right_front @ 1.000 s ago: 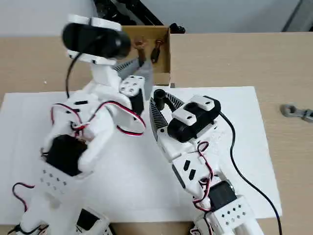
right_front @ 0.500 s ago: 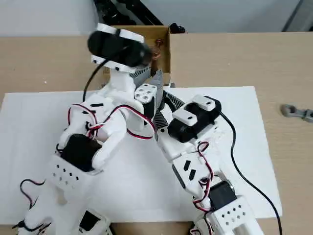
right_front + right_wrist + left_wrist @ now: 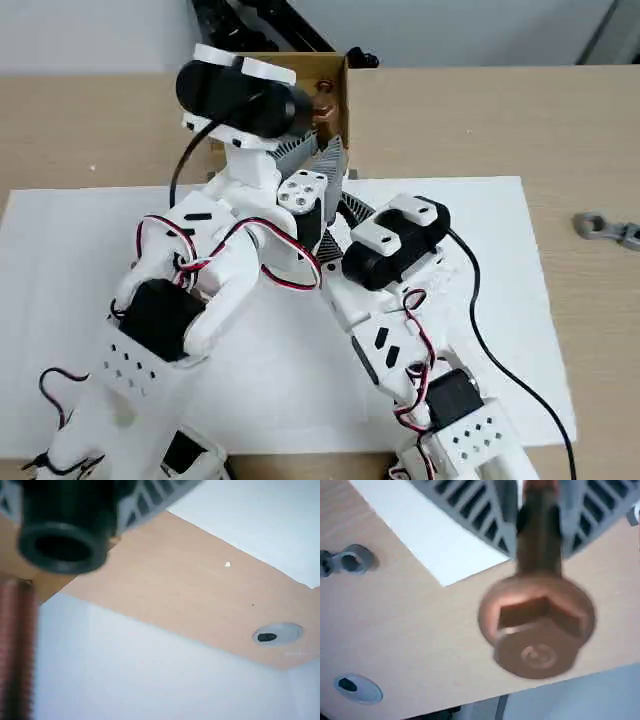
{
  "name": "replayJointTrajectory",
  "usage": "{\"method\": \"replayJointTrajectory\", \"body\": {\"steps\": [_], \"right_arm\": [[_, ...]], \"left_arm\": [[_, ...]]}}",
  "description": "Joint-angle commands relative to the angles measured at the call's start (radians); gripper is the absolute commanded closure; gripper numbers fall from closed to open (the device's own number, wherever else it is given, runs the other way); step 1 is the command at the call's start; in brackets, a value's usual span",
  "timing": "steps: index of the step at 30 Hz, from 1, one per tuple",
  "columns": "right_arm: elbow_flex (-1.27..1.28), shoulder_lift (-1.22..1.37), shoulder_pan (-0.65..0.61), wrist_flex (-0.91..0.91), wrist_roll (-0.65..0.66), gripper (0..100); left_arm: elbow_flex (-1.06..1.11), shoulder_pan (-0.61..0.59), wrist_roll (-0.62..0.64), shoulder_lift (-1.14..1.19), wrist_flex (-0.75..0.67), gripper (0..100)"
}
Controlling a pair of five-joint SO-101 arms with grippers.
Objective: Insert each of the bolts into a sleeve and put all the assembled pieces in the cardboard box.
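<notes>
Two claws, both clenched. My left gripper grasps the copper bolt by its shank at twelve o'clock, against the cardboard box. My right gripper, toward six o'clock from it, grasps the black sleeve, whose open mouth is just beside the bolt's threads.

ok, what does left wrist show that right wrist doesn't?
Left wrist has: the copper bolt seen head-on, hex flange head toward the camera, shank clamped in the left gripper, plus a grey metal fitting on the bare table. Right wrist has: the black sleeve in the right gripper, open end toward the camera, and the bolt's threaded shank outside it. Both: the bolt itself, table, white sheet, a round grommet each; whether it's one grommet, cannot tell.
</notes>
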Motion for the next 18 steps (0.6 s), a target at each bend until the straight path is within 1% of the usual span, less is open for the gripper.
{"method": "replayJointTrajectory", "body": {"steps": [1,18], "right_arm": [[-0.008,-0.016,0.007,-0.016,-0.011,99.5],[-0.008,-0.016,0.008,-0.015,-0.011,99.5]], "left_arm": [[-0.054,0.005,0.008,-0.031,0.009,100],[-0.056,0.005,0.008,-0.031,0.08,100]]}}
